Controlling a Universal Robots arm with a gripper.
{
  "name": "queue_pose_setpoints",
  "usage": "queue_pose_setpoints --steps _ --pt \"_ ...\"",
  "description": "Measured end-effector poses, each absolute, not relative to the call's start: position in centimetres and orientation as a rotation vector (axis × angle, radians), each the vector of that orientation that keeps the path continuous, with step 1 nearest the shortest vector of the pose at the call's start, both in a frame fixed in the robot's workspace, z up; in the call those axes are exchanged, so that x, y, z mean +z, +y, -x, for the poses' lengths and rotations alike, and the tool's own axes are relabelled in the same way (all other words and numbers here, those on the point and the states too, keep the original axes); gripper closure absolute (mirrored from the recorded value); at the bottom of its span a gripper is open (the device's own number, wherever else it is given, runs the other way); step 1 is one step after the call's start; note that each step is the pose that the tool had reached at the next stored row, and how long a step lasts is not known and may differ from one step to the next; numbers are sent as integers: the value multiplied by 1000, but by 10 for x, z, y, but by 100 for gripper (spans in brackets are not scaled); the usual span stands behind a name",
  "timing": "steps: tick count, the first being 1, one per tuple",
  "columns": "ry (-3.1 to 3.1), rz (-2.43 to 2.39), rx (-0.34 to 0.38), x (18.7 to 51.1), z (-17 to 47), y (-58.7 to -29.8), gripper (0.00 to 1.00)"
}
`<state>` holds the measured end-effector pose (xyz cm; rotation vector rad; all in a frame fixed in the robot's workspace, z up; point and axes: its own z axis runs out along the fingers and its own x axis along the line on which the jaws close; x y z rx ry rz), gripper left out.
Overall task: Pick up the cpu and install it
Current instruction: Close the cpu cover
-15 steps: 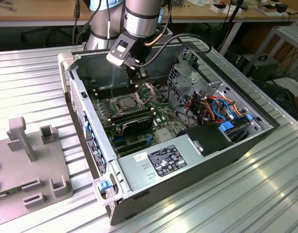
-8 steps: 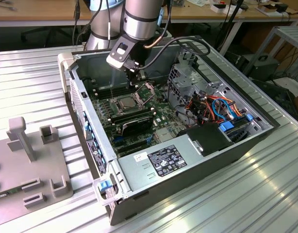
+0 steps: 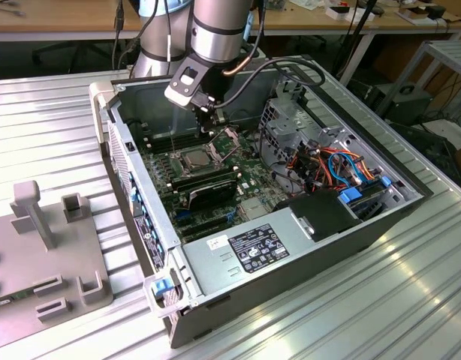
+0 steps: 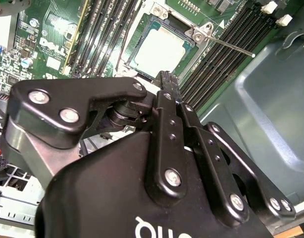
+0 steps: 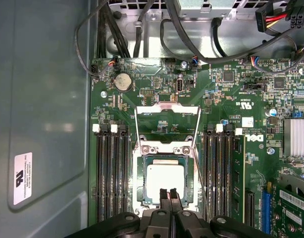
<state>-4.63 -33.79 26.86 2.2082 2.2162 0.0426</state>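
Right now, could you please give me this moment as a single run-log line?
cpu: flat in socket | load frame: hinged open | gripper: shut, tips at cpu edge, contact unclear

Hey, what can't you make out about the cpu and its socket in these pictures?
First wrist view: the gripper covers one edge of the cpu, so full seating is unclear.
Second wrist view: the gripper hides one side of the socket.
Exterior view: whether the gripper touches the cpu is too small to tell.
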Motion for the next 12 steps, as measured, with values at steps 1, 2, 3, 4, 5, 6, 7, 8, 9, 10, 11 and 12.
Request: queue_pose_setpoints --steps 1,2,3,4,5,6,7,8,9,10,11,12 --pt "2216 -2208 43 268 46 -338 89" --pt "2216 -2208 43 268 46 -338 89" --pt "2216 -2208 43 268 46 -338 89" --pt "2216 -2208 43 268 46 -338 89" --pt "2216 -2208 43 268 45 -338 89" --pt "2216 -2208 43 268 43 -338 89" --pt "2216 -2208 43 268 42 -338 89" --pt "2216 -2208 43 268 39 -338 89" --pt "2216 -2208 43 268 37 -338 89" --pt "2216 -2208 43 268 35 -338 89" --pt "2216 -2208 43 268 30 -338 89" --pt "2216 -2208 43 268 26 -338 89"
